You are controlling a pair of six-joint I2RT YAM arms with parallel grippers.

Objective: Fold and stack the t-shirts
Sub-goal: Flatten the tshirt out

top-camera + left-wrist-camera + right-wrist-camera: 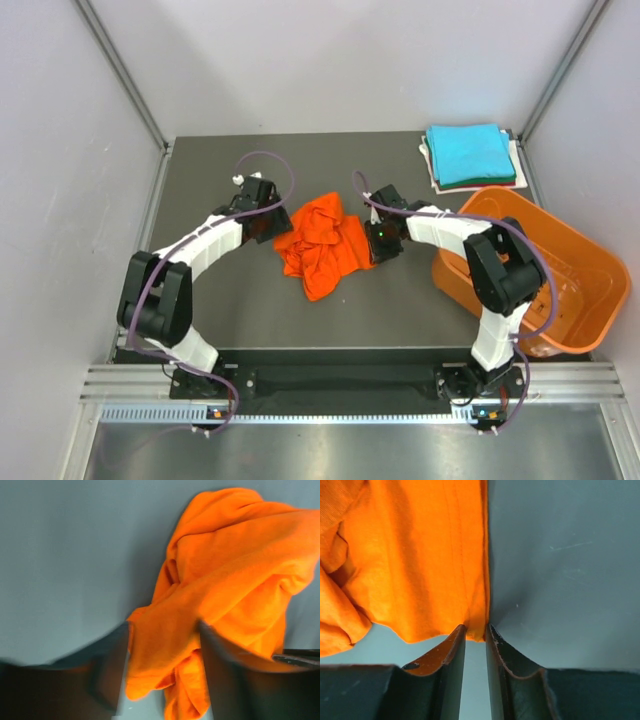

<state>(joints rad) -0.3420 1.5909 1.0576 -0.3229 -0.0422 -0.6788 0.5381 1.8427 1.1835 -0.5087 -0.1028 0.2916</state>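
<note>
The bright orange t-shirt (320, 245) lies crumpled on the dark table between my two grippers. My left gripper (272, 222) is at its left edge. In the left wrist view the fingers stand wide apart with a bunched fold of the orange t-shirt (235, 570) between them, and the left gripper (164, 630) is open. My right gripper (380, 243) is at the shirt's right edge. In the right wrist view it (476, 628) is shut on a hem of the orange t-shirt (420, 560). A folded turquoise t-shirt (468, 153) tops a stack at the back right.
White and dark folded shirts (518, 172) show under the turquoise one. A rigid orange plastic basket (575, 265) stands tilted at the right edge beside the right arm. The dark table (220, 310) ends at a metal rail in front.
</note>
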